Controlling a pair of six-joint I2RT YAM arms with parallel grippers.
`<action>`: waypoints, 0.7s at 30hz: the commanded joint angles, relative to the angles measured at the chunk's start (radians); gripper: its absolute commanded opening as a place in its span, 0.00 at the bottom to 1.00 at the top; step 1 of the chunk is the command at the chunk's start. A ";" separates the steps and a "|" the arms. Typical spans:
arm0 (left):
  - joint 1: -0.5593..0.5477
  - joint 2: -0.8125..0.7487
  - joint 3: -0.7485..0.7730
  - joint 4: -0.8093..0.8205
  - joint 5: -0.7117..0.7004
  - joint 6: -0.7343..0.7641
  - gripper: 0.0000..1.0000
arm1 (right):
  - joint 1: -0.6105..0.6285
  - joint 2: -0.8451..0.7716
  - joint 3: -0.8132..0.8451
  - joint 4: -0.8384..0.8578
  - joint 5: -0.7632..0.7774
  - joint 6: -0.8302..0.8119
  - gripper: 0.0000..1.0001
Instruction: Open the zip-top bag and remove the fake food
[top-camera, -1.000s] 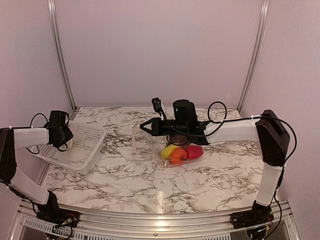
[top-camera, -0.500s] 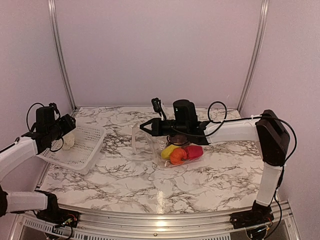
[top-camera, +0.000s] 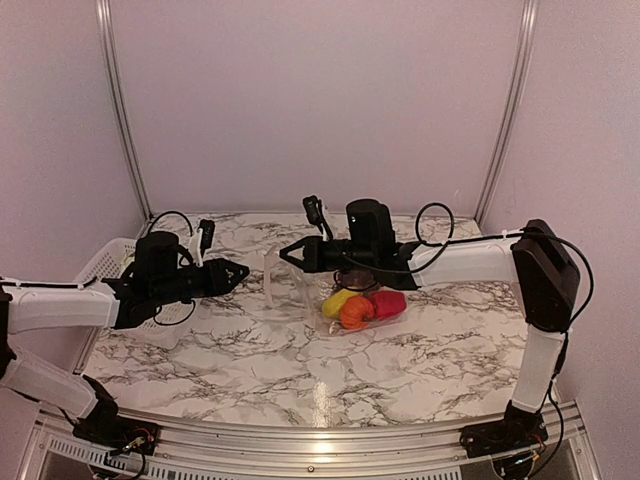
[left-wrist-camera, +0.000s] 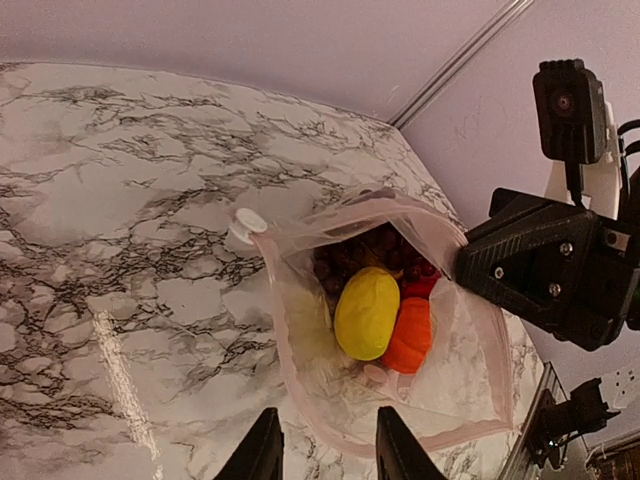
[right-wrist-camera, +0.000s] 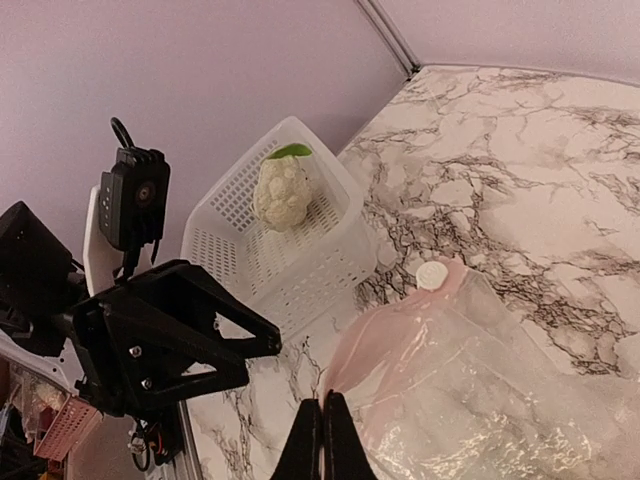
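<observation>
The zip-top bag (top-camera: 298, 285) lies mid-table with its mouth held open toward the left. My right gripper (top-camera: 285, 253) is shut on the bag's upper lip (right-wrist-camera: 322, 440). Inside the bag (left-wrist-camera: 440, 370) lie a yellow piece (left-wrist-camera: 366, 312), an orange piece (left-wrist-camera: 410, 335), a red piece (left-wrist-camera: 422, 288) and dark grapes (left-wrist-camera: 345, 262). A white zip slider (left-wrist-camera: 248, 222) sits at the bag's corner. My left gripper (top-camera: 235, 272) is open and empty just left of the mouth, its fingers apart (left-wrist-camera: 328, 455). The white cauliflower (right-wrist-camera: 283, 192) rests in the basket.
The white mesh basket (right-wrist-camera: 300, 250) (top-camera: 108, 260) stands at the table's left edge, partly behind my left arm. Metal frame posts rise at both back corners. Marble tabletop (top-camera: 330, 370) stretches in front of the bag.
My left gripper has swung right, away from the basket, and now points at the bag's mouth. The cauliflower stays in the basket. My right gripper and the bag have not moved.
</observation>
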 joint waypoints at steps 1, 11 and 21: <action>-0.098 0.154 0.031 0.226 0.049 -0.053 0.31 | -0.001 -0.007 -0.002 -0.005 -0.004 -0.012 0.00; -0.188 0.474 0.135 0.466 0.069 -0.194 0.27 | -0.004 -0.046 -0.032 -0.007 -0.030 -0.014 0.08; -0.189 0.601 0.191 0.458 0.091 -0.195 0.29 | -0.162 -0.248 -0.279 -0.043 -0.035 -0.049 0.58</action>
